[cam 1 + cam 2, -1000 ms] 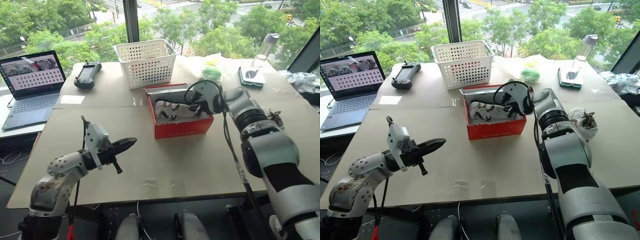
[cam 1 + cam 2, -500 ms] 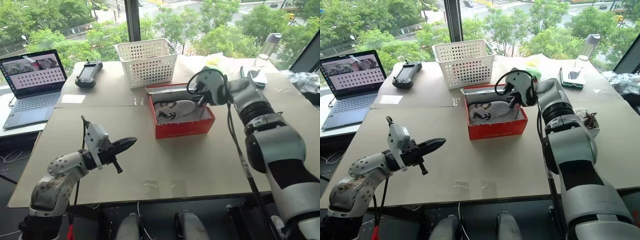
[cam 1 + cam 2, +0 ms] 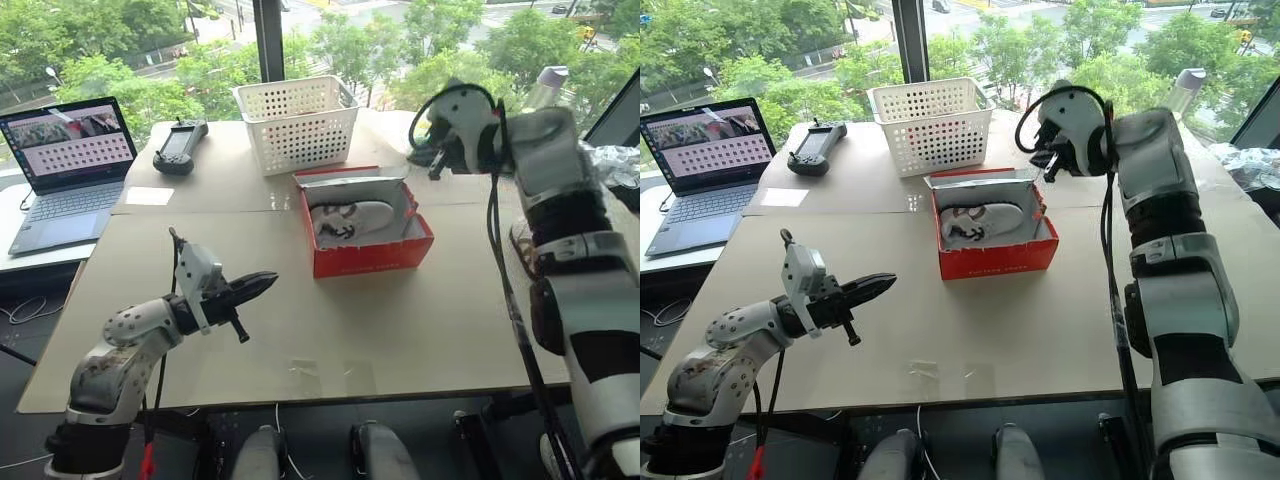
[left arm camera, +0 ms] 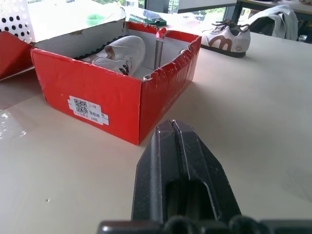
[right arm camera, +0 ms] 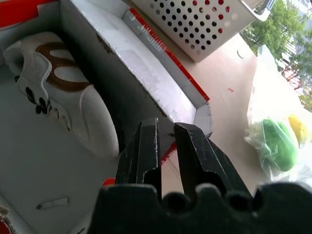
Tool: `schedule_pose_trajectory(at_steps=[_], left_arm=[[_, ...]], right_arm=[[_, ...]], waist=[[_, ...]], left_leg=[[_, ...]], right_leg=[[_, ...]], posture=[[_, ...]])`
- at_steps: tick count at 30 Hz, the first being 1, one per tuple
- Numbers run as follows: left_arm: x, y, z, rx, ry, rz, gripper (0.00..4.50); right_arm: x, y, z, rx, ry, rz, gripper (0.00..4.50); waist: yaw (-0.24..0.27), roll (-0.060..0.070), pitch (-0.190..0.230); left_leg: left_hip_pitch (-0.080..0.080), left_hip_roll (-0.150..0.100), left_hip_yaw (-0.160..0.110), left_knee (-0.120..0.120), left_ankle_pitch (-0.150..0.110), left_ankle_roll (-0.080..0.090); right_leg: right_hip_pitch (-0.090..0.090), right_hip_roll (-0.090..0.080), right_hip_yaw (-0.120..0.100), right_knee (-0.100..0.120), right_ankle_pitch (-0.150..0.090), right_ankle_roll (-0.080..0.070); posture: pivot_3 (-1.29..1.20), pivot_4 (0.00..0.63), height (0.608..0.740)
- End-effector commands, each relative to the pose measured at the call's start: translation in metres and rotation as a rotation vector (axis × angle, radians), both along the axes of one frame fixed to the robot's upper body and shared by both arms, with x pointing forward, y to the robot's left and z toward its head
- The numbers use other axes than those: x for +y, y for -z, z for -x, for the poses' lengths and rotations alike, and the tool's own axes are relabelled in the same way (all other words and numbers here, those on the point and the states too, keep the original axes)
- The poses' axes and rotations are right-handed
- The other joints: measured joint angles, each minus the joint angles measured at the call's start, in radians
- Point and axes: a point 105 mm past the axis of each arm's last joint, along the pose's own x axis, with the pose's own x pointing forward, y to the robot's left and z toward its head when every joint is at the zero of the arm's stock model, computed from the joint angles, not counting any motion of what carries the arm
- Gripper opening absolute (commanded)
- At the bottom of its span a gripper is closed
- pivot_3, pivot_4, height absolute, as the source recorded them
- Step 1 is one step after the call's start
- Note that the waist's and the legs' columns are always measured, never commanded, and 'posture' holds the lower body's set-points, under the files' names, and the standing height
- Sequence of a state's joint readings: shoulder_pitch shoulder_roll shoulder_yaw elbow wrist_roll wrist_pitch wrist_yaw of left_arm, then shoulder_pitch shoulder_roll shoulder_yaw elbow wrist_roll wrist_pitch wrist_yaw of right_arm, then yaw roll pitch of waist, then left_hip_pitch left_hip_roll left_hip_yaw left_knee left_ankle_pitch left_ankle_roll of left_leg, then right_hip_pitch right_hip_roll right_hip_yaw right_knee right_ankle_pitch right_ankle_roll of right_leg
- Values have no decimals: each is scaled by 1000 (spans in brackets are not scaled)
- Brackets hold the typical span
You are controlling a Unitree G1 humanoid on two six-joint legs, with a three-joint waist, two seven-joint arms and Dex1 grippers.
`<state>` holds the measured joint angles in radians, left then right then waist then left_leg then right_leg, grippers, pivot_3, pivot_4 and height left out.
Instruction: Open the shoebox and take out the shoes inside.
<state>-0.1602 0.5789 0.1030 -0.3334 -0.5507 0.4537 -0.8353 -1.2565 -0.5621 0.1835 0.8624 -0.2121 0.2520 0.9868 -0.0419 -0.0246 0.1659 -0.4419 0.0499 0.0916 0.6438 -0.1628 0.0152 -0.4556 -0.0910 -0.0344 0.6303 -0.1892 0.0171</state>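
— Now, from the head: what's changed?
— Right gripper (image 3: 1047,160) has risen clear of the open shoebox (image 3: 997,259); one shoe (image 3: 982,218) lies inside.
— Left wrist?
— Left gripper (image 4: 171,127) pinched shut; other shoe (image 4: 226,35) already on the table (image 4: 258,126).
— Right wrist?
— Jaws narrowly apart, empty; half done

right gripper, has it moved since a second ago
Yes. The right gripper has come up and back out of the shoebox; it now hangs above the box's far right corner, with one shoe left inside.

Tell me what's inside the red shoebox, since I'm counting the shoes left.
One whitish shoe lies in the open shoebox. Its near wall hides part of the floor; the other shoe sits out on the table.
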Motion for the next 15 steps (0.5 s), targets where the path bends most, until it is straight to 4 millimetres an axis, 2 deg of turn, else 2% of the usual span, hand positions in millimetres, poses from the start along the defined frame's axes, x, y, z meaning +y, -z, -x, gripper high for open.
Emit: schedule_pose_trajectory(at_steps=[1, 2, 8, 13, 15], left_arm=[[-2, -10, 0, -54, 13, -1, 0], [-1, -9, 0, -54, 13, -3, 0], [1, -8, 3, -46, 5, -11, 0], [3, -8, 6, -43, -4, -13, 0], [4, -8, 7, -40, -11, -18, 0]], right_arm=[[7, 0, -4, 5, -12, -34, 1844], [7, 3, -6, 4, -8, -27, 2292], [20, 15, -12, 35, -27, -33, 4279], [24, 25, -17, 19, 6, -9, 4279], [32, 30, -18, 23, -5, -2, 4279]], waist=[[-2, 0, 0], [-2, 0, 0], [-3, 0, 0], [-1, 0, 0], [-1, 0, 0]], left_leg=[[0, 0, 0, 0, 0, 0], [0, 0, 0, 0, 0, 0], [0, 0, 0, 0, 0, 0], [0, 0, -1, 0, 0, 0], [0, 0, -1, 0, 0, 0]], right_leg=[[0, 0, 0, 0, 0, 0], [0, 1, 0, 0, 0, -1], [0, 1, 0, 0, 1, -2], [0, 1, 0, 0, 1, -3], [0, 1, 0, 0, 1, -3]], posture=[[0, 150, 733], [0, 150, 733], [0, 150, 733], [0, 150, 733], [0, 150, 733]])
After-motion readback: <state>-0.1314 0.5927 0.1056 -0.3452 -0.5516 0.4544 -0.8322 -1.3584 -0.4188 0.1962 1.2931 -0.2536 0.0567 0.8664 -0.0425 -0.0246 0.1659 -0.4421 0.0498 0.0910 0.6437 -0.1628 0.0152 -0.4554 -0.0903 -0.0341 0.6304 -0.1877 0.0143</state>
